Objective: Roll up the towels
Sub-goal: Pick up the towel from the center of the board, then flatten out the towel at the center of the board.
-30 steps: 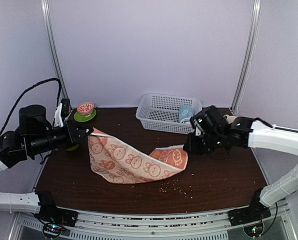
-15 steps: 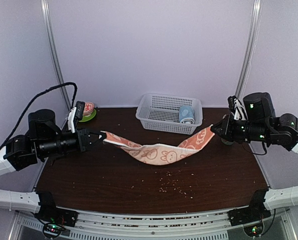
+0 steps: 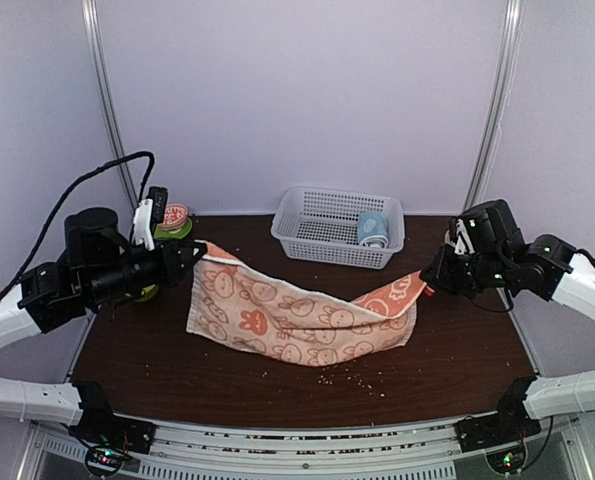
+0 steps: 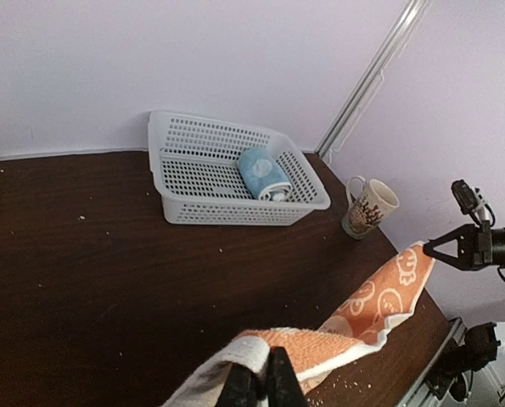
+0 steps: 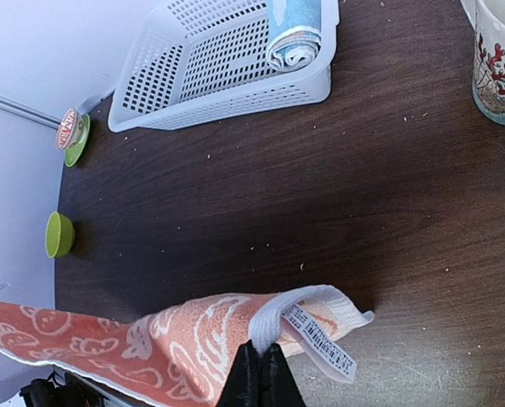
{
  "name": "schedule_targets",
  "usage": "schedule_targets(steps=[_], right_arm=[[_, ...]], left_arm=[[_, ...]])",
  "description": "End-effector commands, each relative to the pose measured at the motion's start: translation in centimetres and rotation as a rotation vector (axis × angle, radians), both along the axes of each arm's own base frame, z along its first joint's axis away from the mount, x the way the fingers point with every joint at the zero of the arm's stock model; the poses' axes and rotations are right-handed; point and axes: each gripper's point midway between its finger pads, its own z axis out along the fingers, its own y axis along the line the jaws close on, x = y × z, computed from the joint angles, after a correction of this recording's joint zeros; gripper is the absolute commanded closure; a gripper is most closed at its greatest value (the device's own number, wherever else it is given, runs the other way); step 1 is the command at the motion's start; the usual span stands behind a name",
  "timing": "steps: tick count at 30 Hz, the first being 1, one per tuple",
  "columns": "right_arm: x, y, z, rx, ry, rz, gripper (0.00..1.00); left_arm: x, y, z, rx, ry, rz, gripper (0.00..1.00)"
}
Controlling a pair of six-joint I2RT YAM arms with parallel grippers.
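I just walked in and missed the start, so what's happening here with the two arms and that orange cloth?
The two arms hold the orange towel spread between them: the left pincer grips one corner, the right pincer the opposite one, and the cloth sags toward the table. It is not yet rolled. The blue towel lies rolled in the white basket at the back.

We held both arms raised and spread wide apart, wrists turned inward, our left gripper (image 3: 193, 254) and right gripper (image 3: 429, 281) each pinched tight on a corner of the orange towel (image 3: 297, 325).
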Motion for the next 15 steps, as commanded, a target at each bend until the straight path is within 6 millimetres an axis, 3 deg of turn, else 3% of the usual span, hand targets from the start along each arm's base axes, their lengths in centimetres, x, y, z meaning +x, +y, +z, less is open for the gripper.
schedule_targets(steps=[1,5,7,11,13,15], right_arm=[[1.7,1.0,3.8,0.064,-0.092,0.021,1.0],[0.8,0.7,3.0,0.044,-0.073,0.047,1.0],[0.1,0.3,1.9,0.048,-0.06,0.046,1.0],[-1.9,0.4,-1.4,0.084,0.023,0.076,1.0],[-3.4,0.5,-2.2,0.104,0.053,0.094,1.0],[-4.8,0.2,-2.0,0.117,0.065,0.103,1.0]], left_arm=[[1.6,-1.2,6.2,-0.025,-0.138,-0.033,1.0],[0.4,-1.9,6.5,-0.062,-0.174,-0.113,1.0],[-0.3,-1.6,5.4,-0.095,-0.173,-0.129,1.0],[-1.9,-1.7,1.1,-0.14,-0.061,-0.181,1.0],[-3.3,-1.8,0.3,-0.183,-0.013,-0.234,1.0],[-5.1,-1.6,0.9,-0.224,0.0,-0.277,1.0]])
